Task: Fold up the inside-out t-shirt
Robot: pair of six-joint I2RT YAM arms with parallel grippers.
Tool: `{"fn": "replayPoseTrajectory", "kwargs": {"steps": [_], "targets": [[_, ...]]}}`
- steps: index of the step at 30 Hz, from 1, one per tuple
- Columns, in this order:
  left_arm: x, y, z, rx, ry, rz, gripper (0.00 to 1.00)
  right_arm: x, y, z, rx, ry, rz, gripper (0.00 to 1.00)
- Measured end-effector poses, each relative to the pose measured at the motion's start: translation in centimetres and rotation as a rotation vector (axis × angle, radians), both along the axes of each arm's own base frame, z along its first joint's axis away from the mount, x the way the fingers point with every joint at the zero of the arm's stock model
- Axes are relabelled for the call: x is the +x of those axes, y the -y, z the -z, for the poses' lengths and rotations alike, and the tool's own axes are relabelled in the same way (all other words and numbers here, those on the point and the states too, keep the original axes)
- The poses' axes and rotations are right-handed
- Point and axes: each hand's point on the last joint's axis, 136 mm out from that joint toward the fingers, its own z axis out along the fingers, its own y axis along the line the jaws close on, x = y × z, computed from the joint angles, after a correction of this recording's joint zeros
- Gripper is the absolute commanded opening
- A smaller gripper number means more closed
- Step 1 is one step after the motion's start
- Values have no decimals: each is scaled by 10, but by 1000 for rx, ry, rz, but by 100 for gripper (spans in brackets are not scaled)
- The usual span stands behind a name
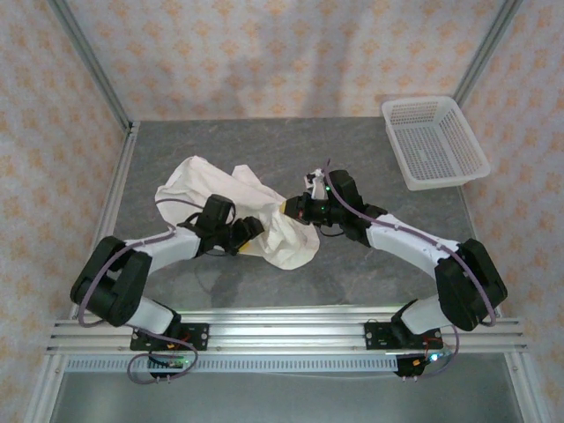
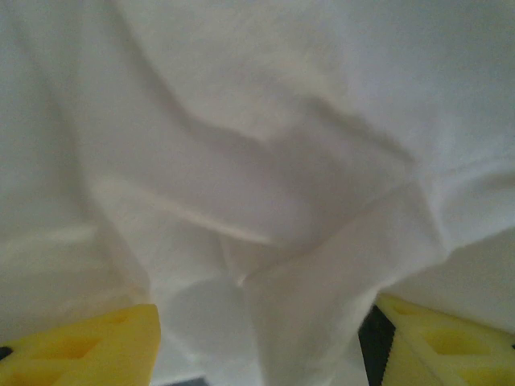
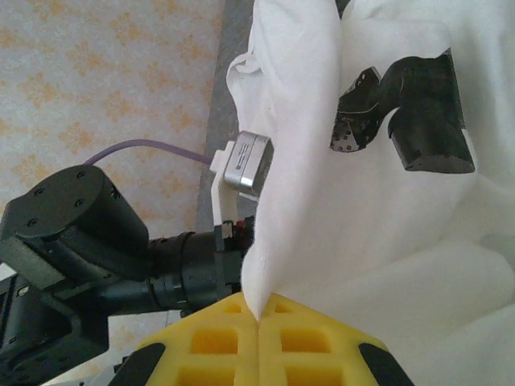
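A grey, stone-patterned table (image 1: 264, 145) sits inside an aluminium frame, closed in by walls of pale wallpaper with an orange floral motif (image 1: 264, 53). A white plastic mesh basket (image 1: 434, 141) stands at the table's far right corner, and a ribbed metal rail (image 1: 282, 328) along the near edge carries both arm bases. The inside-out t-shirt (image 1: 225, 198), cream-white with a black print and heavily wrinkled, lies bunched in a rumpled heap left of the table's centre, between the two wrists, with one lobe spilling toward the near edge. The left arm (image 1: 132, 264) bends in from the near left. The left gripper (image 1: 249, 231) is pushed against the near side of the heap, and in its wrist view its yellow fingers (image 2: 80, 350) stand well apart, released, with a fold of the cloth (image 2: 257, 161) hanging between them. The right arm (image 1: 423, 251) reaches in from the near right. The right gripper (image 1: 286, 210) meets the shirt's right edge, and in its wrist view (image 3: 259, 318) the jaws are clenched on a thin ridge of the fabric (image 3: 386, 241). Beyond that ridge appear the left arm's silver wrist camera (image 3: 245, 161) and purple cable (image 3: 153, 146).
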Motion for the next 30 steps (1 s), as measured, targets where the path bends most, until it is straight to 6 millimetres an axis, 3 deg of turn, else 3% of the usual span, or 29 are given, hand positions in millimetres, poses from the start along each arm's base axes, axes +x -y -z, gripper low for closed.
{"fn": "replayPoseTrajectory", "kwargs": {"steps": [2, 3, 7, 9, 11, 13, 14, 16, 18, 20, 23, 27, 30], "targets": [[6, 3, 0, -14, 11, -5, 25, 0, 0, 0, -1, -2, 0, 0], [10, 5, 0, -19, 15, -7, 3, -1, 1, 0, -1, -2, 1, 0], [14, 8, -1, -35, 21, -10, 0, -3, 6, 1, -9, 3, 19, 0], [15, 6, -15, -60, 47, -13, 0, -5, 20, 9, -25, 7, 66, 0], [18, 3, -43, -78, 123, -12, 0, -11, 41, 25, -56, 8, 125, 1], [18, -1, -88, -82, 246, 14, 0, -21, 66, 61, -134, -22, 181, 1], [18, 0, -108, -87, 304, 30, 0, -26, 72, 76, -172, -44, 186, 6], [14, 3, -150, -104, 423, 84, 0, -43, 84, 109, -265, -112, 172, 23], [9, 5, -162, -105, 470, 120, 0, -53, 90, 120, -332, -124, 156, 37], [6, 6, -157, -96, 466, 143, 0, -57, 95, 114, -387, -80, 145, 48], [-6, 3, -128, -66, 389, 165, 0, -53, 90, 74, -424, 103, 124, 60], [-20, 3, -109, -43, 332, 191, 0, -49, 57, 2, -409, 477, 4, 68], [-24, 3, -112, -33, 345, 212, 0, -42, 33, -16, -436, 653, -124, 69]]}}
